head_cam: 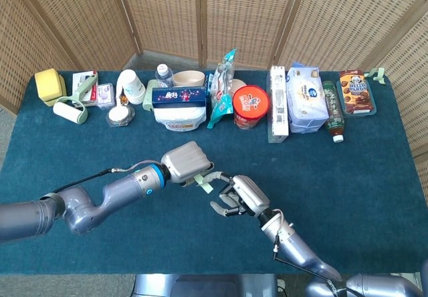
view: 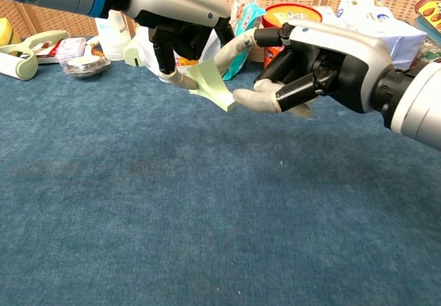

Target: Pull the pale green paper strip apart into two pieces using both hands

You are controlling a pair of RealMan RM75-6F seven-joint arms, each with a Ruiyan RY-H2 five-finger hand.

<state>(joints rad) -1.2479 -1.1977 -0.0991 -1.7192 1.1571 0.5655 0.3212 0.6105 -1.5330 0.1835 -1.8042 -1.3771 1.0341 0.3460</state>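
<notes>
Left hand [view: 180,16] pinching pale green paper strip [view: 213,87] above table [view: 138,202], right hand [view: 313,61] fingers apart, fingertip touching strip's free end, holding nothing

Matt pale green paper strip [view: 212,85]; glossy plastic-looking left hand [view: 180,18]; rough blue cloth table [view: 207,216].

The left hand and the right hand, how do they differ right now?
The left hand grips the pale green paper strip from above, fingers pointing down; the right hand reaches in sideways, fingertips at the strip's free end, no clear grip. The two sit at about the same height. Both hang above the blue table.
</notes>
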